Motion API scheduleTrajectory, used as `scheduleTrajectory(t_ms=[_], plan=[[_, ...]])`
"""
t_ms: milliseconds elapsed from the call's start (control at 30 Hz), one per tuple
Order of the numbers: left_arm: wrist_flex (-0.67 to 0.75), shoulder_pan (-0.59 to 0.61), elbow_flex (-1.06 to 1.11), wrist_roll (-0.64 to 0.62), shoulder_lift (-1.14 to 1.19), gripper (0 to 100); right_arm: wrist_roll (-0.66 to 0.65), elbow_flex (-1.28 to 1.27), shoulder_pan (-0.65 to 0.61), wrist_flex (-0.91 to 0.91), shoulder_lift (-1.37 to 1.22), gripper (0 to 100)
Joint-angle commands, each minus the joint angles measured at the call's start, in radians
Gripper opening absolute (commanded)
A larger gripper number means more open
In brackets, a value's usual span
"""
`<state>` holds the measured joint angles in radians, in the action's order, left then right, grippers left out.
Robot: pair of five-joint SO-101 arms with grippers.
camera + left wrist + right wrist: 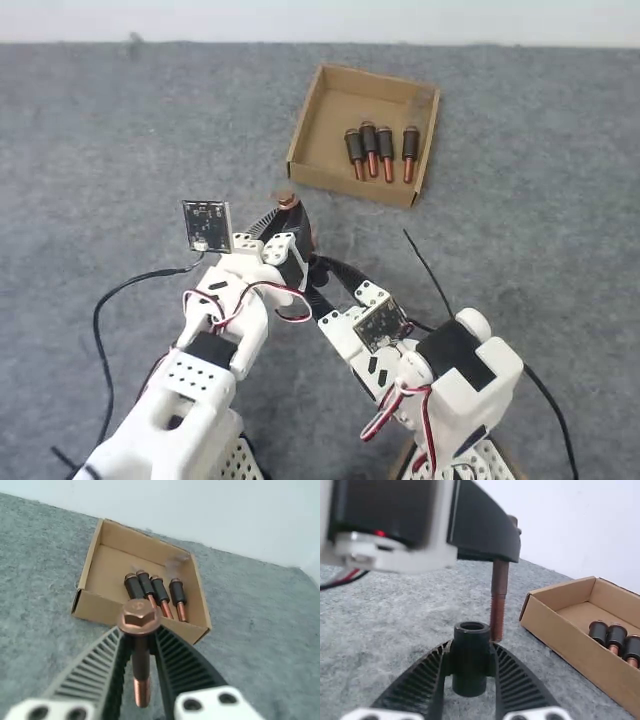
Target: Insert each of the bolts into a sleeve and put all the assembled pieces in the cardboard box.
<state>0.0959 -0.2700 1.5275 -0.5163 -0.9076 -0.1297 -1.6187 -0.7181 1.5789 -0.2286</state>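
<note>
High view: four pieces lie in the box, just beyond both arms' fingers.

Left wrist view: the left fingers clamp a bolt, head up.

Right wrist view: the right fingers grip an upright sleeve, and the bolt's tip hangs just past it.

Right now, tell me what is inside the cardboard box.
Four bolts lie side by side on the floor of the cardboard box, each in a black sleeve. The sleeves hide part of every shaft.
</note>
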Motion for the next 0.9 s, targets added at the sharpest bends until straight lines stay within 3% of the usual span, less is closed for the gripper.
scheduleTrajectory(t_ms=[0, 433, 567, 733, 867], plan=[[0.061, 0.003, -0.033, 0.008, -0.008, 1, -0.014, -0.023, -0.008, -0.005, 0.012, 0.7], [0.006, 0.021, -0.039, 0.008, -0.014, 1, -0.014, -0.012, -0.008, -0.007, 0.005, 0.7], [-0.008, 0.031, -0.028, 0.008, -0.115, 1, -0.014, -0.011, -0.008, -0.008, 0.005, 0.7], [-0.215, 0.037, -0.031, 0.008, -0.293, 1, -0.014, -0.011, -0.008, -0.010, 0.005, 0.7], [-0.304, 0.035, -0.035, 0.005, -0.377, 1, -0.014, 0.014, -0.008, -0.068, 0.005, 0.7]])
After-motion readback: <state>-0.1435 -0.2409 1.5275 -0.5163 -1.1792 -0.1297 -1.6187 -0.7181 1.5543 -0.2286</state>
